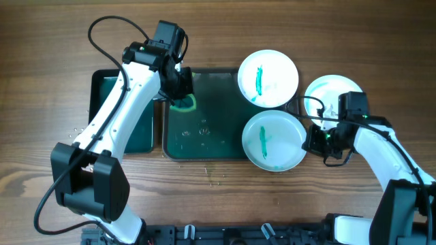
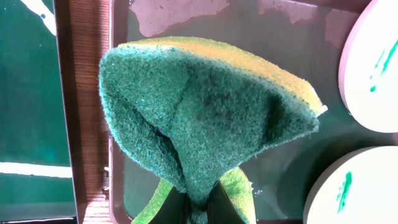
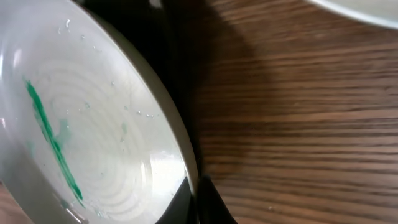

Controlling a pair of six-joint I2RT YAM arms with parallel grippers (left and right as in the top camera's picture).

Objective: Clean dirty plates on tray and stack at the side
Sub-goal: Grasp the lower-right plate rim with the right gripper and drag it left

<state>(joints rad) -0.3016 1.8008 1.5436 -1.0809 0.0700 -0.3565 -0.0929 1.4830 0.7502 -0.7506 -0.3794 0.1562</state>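
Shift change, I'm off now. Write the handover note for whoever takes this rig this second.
Left tool: shut on the sponge, held over the left end of the tray.
Right tool: shut on the right rim of the near plate.
Near plate and far plate: at the tray's right end, each with a green smear.
Third plate: on the table right of the tray, with only a faint tint; looks wiped.
Done: seemingly one plate.
Left: wipe two, stack them at the side.

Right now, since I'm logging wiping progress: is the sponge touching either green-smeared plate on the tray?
No, the sponge in the left gripper hangs over the tray at its left, apart from the far plate and near plate.
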